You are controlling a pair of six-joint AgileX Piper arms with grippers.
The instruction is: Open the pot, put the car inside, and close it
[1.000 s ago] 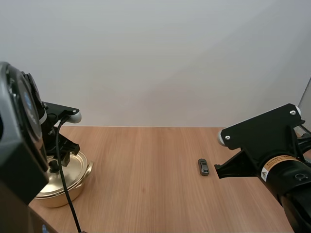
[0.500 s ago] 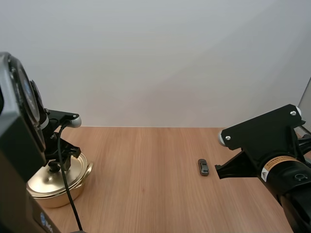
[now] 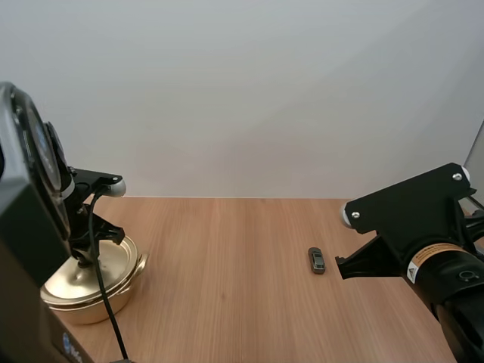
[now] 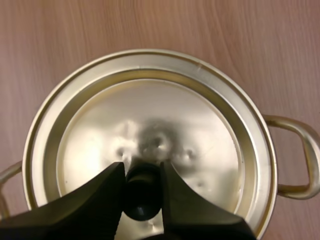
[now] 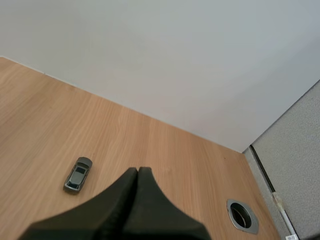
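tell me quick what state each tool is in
left tool: shut on the lid knob
right tool: shut, holding nothing

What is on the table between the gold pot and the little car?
Nothing. In the high view, only bare wooden table lies between the pot and the car.

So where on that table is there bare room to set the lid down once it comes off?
The widest bare stretch of table lies between the pot and the car. The wood behind the car, toward the wall, is bare too. It is crowded at the pot, where the left hand grips the lid.
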